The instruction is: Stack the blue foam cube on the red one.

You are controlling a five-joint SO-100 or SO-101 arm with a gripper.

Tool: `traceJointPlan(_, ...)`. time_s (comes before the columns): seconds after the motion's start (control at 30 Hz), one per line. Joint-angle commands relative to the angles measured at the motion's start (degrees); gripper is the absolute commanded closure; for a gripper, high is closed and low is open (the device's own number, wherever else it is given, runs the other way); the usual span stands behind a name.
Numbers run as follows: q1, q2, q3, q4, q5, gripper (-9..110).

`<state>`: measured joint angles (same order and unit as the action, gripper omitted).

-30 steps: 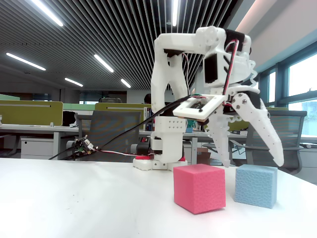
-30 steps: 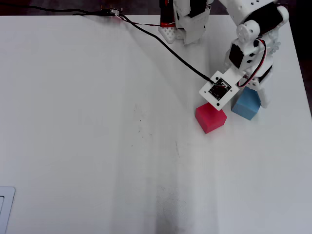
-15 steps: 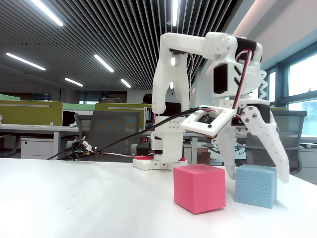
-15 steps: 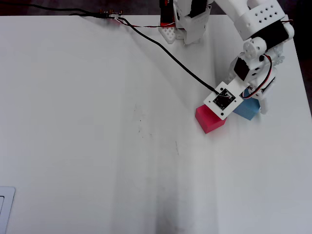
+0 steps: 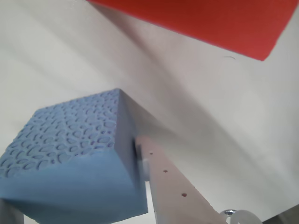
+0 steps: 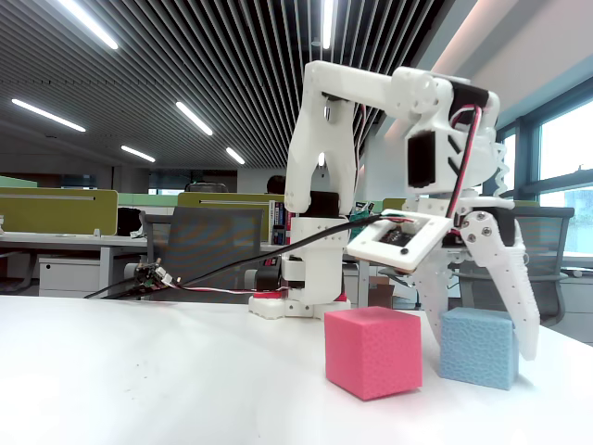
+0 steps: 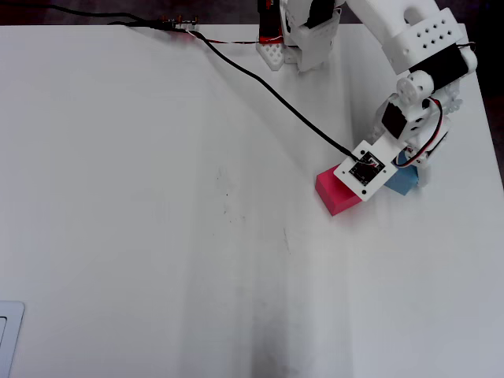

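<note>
Compared with a second back, the gripper (image 6: 479,338) has dropped from above the cubes to straddle the blue foam cube (image 6: 478,347). Its jaws are spread, one finger (image 5: 163,186) right against the cube's side in the wrist view, not pinching yet as far as I can tell. The blue cube sits on the table (image 7: 157,236) near its right edge in the overhead view, just beside the red one (image 7: 337,196). So nothing's stacked: the grasp, lift and placing are all left.
</note>
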<state>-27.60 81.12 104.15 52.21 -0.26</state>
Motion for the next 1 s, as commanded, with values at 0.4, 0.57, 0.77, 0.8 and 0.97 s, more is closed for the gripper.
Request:
traceJointPlan(0.4,-0.09,5.01,-4.66,-1.14,2.37,77)
traceJointPlan(0.57,0.79,9.23,-6.59,1.14,4.48,77)
traceJointPlan(0.77,2.64,15.73,-6.59,3.16,7.65,77)
traceJointPlan(0.8,2.99,16.70,-6.59,3.69,8.44,77)
traceJointPlan(0.97,5.62,23.29,-6.15,7.47,11.60,77)
